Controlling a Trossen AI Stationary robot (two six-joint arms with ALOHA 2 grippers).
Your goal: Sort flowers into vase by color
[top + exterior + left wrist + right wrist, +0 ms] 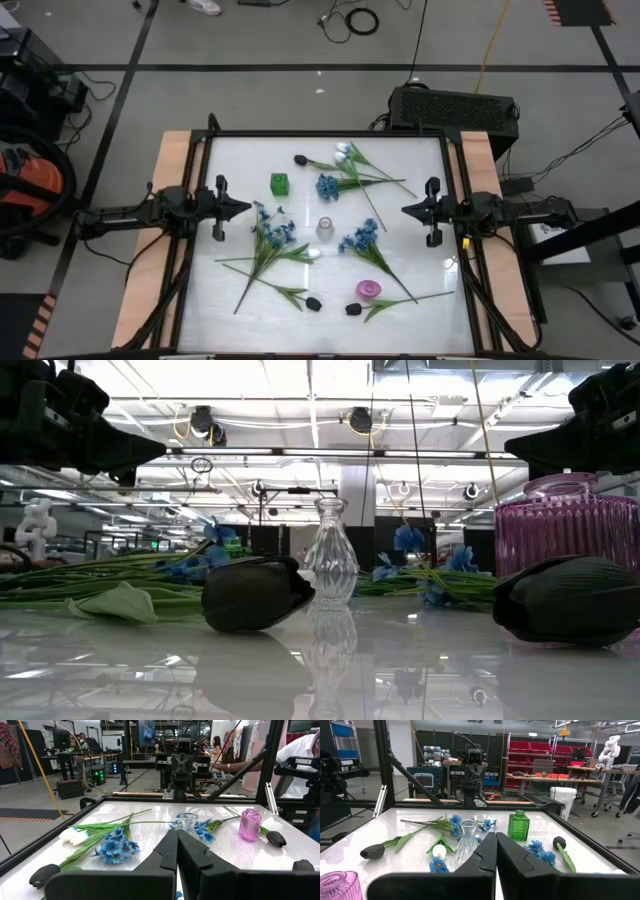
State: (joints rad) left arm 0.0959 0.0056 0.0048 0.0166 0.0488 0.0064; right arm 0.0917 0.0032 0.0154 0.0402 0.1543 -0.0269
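Note:
Three small vases stand on the white table: green (279, 184), clear (325, 229) and pink (368, 290). Flowers lie flat around them on their stems. There are blue sprays (270, 228) (327, 186) (360, 238) and white tulips (343, 151). Black tulips lie at the far side (300, 159) and at the near side (314, 302) (353, 309). My left gripper (243, 208) hangs shut and level over the table's left edge, pointing right. My right gripper (408, 210) hangs shut over the right edge, pointing left. Neither holds anything.
A black frame (205, 140) runs round the table top. Wooden strips (160, 230) flank it on the left and right. The flowers and vases crowd the middle. Bare white surface (420, 165) shows near the far right corner. People sit at benches beyond the table (240, 765).

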